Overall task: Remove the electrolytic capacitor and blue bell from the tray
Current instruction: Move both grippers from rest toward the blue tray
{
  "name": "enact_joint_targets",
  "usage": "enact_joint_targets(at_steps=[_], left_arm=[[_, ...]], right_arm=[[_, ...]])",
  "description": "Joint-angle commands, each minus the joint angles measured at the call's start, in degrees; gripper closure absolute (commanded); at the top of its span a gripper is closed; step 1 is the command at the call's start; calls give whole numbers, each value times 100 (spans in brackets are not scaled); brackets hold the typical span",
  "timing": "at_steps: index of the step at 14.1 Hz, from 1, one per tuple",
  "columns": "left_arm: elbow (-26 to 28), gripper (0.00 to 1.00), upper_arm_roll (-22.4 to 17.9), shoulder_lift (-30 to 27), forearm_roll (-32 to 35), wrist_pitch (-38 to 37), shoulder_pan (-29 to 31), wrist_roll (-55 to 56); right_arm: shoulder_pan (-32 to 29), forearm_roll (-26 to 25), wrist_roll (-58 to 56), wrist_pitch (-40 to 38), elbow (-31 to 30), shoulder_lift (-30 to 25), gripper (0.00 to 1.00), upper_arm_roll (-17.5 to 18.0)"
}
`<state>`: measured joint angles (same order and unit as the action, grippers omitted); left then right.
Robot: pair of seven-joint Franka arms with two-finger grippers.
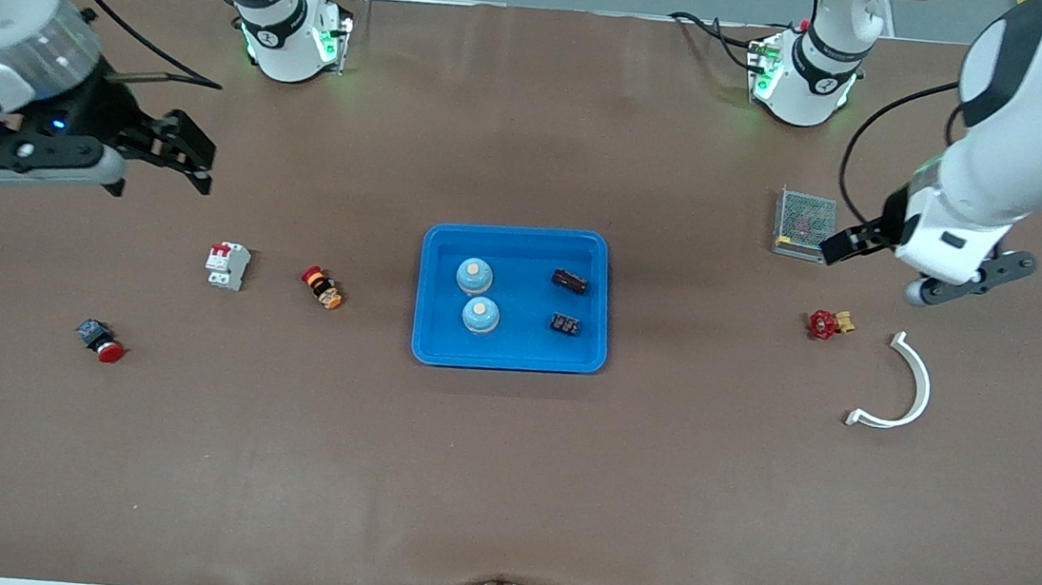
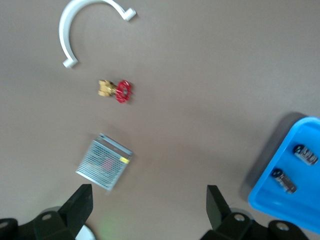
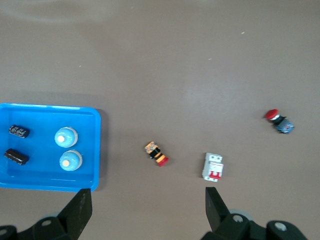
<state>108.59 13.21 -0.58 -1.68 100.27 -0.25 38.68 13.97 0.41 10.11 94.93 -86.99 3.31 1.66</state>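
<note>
A blue tray (image 1: 507, 359) in the middle of the table holds two light-blue bells (image 1: 475, 276) (image 1: 480, 315) and two black capacitors (image 1: 570, 282) (image 1: 566, 325). The tray also shows in the right wrist view (image 3: 50, 183) with the bells (image 3: 66, 137) and capacitors (image 3: 19, 131), and partly in the left wrist view (image 2: 280, 197) with the capacitors (image 2: 305, 154). My left gripper (image 1: 856, 241) is open and empty, in the air over the table at the left arm's end. My right gripper (image 1: 181, 148) is open and empty, up over the right arm's end.
At the left arm's end lie a metal mesh box (image 1: 803, 224), a red-handled brass valve (image 1: 828, 323) and a white curved bracket (image 1: 904, 387). At the right arm's end lie a white circuit breaker (image 1: 227, 264), an orange-red button switch (image 1: 323, 288) and a red push button (image 1: 100, 341).
</note>
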Motion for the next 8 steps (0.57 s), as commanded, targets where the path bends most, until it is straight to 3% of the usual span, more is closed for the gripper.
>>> enact_joint_targets(at_steps=[1, 5, 8], left_arm=[[180, 0, 338, 197, -104, 326, 7, 1032], [180, 0, 857, 646, -104, 668, 7, 2589], [223, 0, 1033, 971, -104, 1116, -45, 3494]], right_arm=[[368, 55, 525, 131, 69, 353, 0, -60], [563, 415, 738, 202, 33, 705, 0, -60], [720, 512, 747, 350, 25, 986, 0, -60]])
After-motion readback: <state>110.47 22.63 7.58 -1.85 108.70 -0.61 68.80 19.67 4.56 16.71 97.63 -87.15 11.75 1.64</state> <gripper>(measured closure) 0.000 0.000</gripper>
